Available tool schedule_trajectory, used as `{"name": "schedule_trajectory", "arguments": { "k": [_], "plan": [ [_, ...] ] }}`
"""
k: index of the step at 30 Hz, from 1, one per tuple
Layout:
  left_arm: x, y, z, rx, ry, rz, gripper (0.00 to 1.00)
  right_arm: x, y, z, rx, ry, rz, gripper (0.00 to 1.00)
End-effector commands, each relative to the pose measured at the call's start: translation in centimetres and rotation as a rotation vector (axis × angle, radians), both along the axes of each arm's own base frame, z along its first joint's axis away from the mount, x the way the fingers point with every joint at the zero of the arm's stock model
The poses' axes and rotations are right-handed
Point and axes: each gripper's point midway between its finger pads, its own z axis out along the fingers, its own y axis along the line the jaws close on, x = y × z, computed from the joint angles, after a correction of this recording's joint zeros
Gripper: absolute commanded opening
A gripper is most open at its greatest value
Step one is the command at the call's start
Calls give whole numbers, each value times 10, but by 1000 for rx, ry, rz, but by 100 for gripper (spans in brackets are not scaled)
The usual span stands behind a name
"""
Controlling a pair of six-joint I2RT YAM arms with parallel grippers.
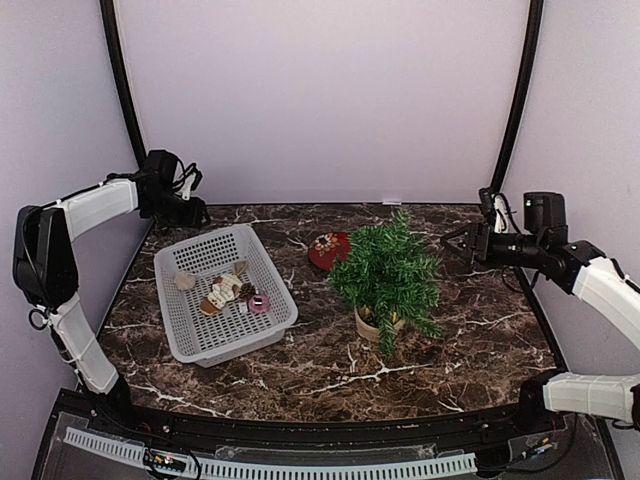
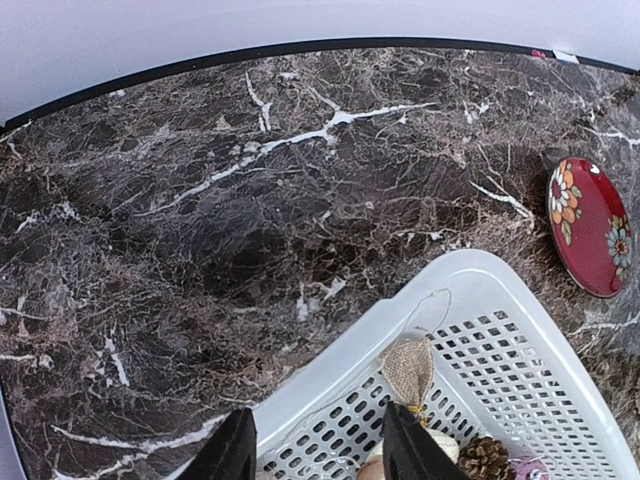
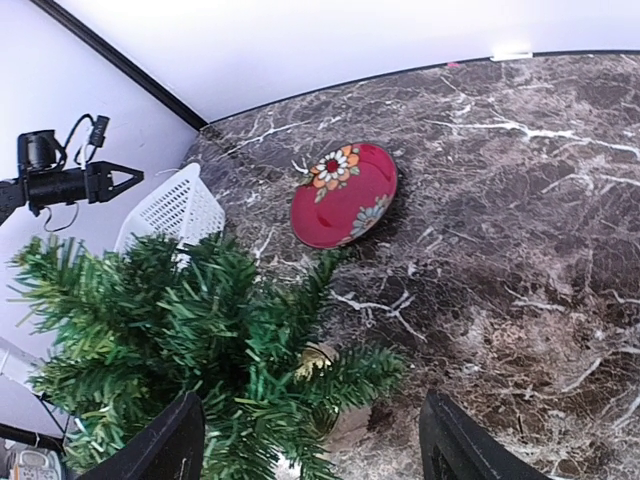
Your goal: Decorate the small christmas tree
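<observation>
The small christmas tree (image 1: 388,270) stands in its beige pot (image 1: 370,326) at the table's middle right. In the right wrist view the tree (image 3: 190,320) fills the lower left, with a small gold ornament (image 3: 314,359) among its branches. My right gripper (image 1: 450,243) hovers open to the tree's right, and in its own view the right gripper (image 3: 315,445) has tree branches below its wide gap. My left gripper (image 1: 190,212) is raised at the back left. From its wrist camera the left gripper (image 2: 318,455) stands open over the basket's far rim, holding nothing.
A white perforated basket (image 1: 172,265) sits left of the tree, its rim (image 2: 400,320) under the left fingers. It holds a burlap ornament (image 2: 410,368), a pine cone (image 2: 485,458) and a pink ring (image 1: 259,303). A red flowered plate (image 1: 328,250) lies behind the tree.
</observation>
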Motion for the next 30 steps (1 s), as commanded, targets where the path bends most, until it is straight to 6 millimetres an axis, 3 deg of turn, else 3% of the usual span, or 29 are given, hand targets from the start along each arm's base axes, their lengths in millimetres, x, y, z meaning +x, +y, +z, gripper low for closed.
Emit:
{"name": "schedule_trajectory", "arguments": {
  "k": [1, 7, 15, 18, 22, 30],
  "plan": [
    [11, 1, 6, 42, -54, -46, 44, 0, 6, 40, 37, -122, 43, 75],
    [8, -7, -13, 7, -17, -79, 40, -3, 9, 59, 63, -161, 62, 75],
    [7, -7, -26, 6, 15, -80, 33, -3, 7, 58, 59, -161, 54, 76],
    [6, -9, -27, 1, 21, -85, 20, -3, 8, 59, 66, -164, 53, 76],
    [1, -11, -19, -2, 22, -90, 1, -5, 8, 67, 70, -184, 59, 75],
    [-10, -27, 24, 12, -64, -111, 0, -10, 10, 80, 82, -210, 77, 76]
  ]
}}
